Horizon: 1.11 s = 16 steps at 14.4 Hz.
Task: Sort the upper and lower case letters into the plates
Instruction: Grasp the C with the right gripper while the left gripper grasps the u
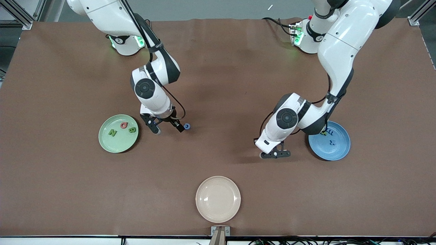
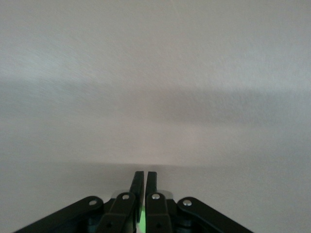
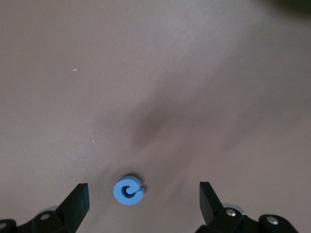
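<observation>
Nearest me sits the cream plate; above it my left gripper hangs low over bare table beside the blue plate, fingers pressed together on nothing. My right gripper is spread wide by the blue G on the table. The green plate holds letters reading N, Q, B.

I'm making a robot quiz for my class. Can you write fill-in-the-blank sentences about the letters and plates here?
1. The blue G lies on the ____, not in a plate.
2. The pale green plate holds ____ letters.
3. The right end effector has its fingers ____ around the G.
4. The cream-beige plate holds ____ letters.

Missing words: table; three; open; no
</observation>
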Available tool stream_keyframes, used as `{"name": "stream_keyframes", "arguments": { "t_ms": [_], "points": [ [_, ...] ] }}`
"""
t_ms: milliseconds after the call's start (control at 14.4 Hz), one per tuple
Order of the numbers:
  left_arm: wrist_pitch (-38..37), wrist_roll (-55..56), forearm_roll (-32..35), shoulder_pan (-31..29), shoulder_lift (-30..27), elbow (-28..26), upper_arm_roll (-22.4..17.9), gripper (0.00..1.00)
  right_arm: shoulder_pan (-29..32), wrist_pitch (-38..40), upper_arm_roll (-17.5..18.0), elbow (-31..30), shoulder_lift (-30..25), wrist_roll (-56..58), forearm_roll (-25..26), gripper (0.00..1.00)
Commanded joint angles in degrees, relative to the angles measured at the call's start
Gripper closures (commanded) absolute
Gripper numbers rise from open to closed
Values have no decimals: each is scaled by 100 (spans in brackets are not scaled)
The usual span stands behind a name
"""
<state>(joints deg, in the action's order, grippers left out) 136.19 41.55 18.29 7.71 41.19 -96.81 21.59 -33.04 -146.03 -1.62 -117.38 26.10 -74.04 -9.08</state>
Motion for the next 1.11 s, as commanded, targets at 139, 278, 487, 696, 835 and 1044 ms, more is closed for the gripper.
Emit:
{"name": "stream_keyframes", "arguments": {
  "t_ms": [139, 278, 487, 696, 835, 1044],
  "points": [
    [-242, -121, 43, -120, -260, -75, 21, 69, -133, 66, -75, 462, 457, -198, 81, 9],
    [-242, -95, 34, -51, -234, -93, 21, 63, -142, 74, -75, 514, 544, -207, 108, 21],
    [-242, -77, 8, 81, -190, -128, 21, 48, -238, 74, -75, 532, 615, -216, 99, 38],
    [-242, 107, -18, 143, -137, -189, 21, 48, -300, 66, -75, 558, 694, -373, 99, 39],
    [-242, 142, -27, 178, -137, -224, 21, 44, -361, 74, -75, 655, 808, -426, 99, 39],
    [-242, 326, -36, 187, -93, -233, 21, 43, -388, 74, -75, 655, 852, -444, 108, 47]
  ]
}}
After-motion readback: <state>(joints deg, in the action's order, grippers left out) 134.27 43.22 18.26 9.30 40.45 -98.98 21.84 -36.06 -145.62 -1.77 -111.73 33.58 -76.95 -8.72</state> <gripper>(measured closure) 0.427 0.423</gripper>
